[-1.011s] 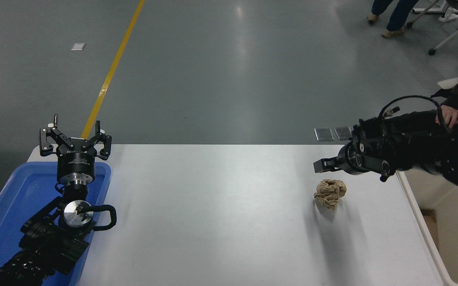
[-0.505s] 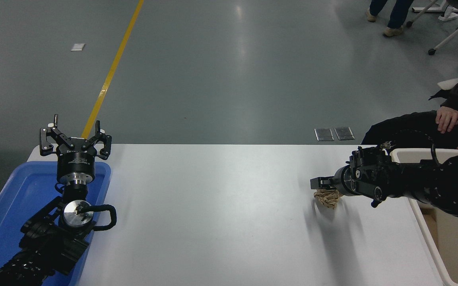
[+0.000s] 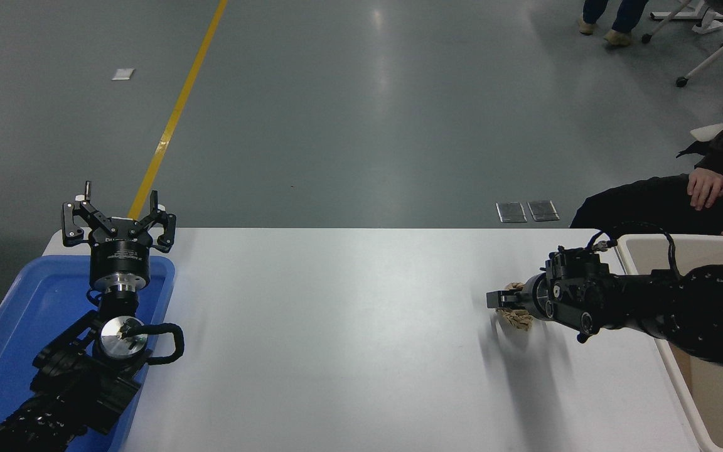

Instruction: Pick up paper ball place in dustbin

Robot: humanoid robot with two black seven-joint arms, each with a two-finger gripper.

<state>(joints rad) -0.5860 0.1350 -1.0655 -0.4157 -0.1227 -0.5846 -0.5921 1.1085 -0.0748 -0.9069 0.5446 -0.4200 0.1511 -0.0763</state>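
- The right gripper (image 3: 504, 300) reaches in from the right edge of the white table (image 3: 336, 339), its fingers pointing toward the table's left side.
- The paper ball (image 3: 518, 317), tan and crumpled, sits right at this pincer's fingertips: bits of it show above and below the black fingers, which seem narrowed onto the wad.
- Whether the ball rests on the table or is lifted just clear of it cannot be told; a soft shadow lies on the white top just beneath it.
- Behind the pincer, past its wrist and under the black forearm, stands the dustbin (image 3: 681, 243), a cream tub at the table's right end.
- The part of the dustbin's inside that shows is smooth beige wall and floor, with the arm crossing over its near rim.
- Far across the table from the working pincer, the left gripper (image 3: 119, 221) is parked at the lower left, fingers spread wide and holding nothing.
- The parked arm stands over a shallow blue tray (image 3: 16, 314); only the arm shows within the tray's outline.
- Beyond the dustbin, a person's hand (image 3: 706, 186) rests on a dark-clothed leg, apart from the robot's arm.
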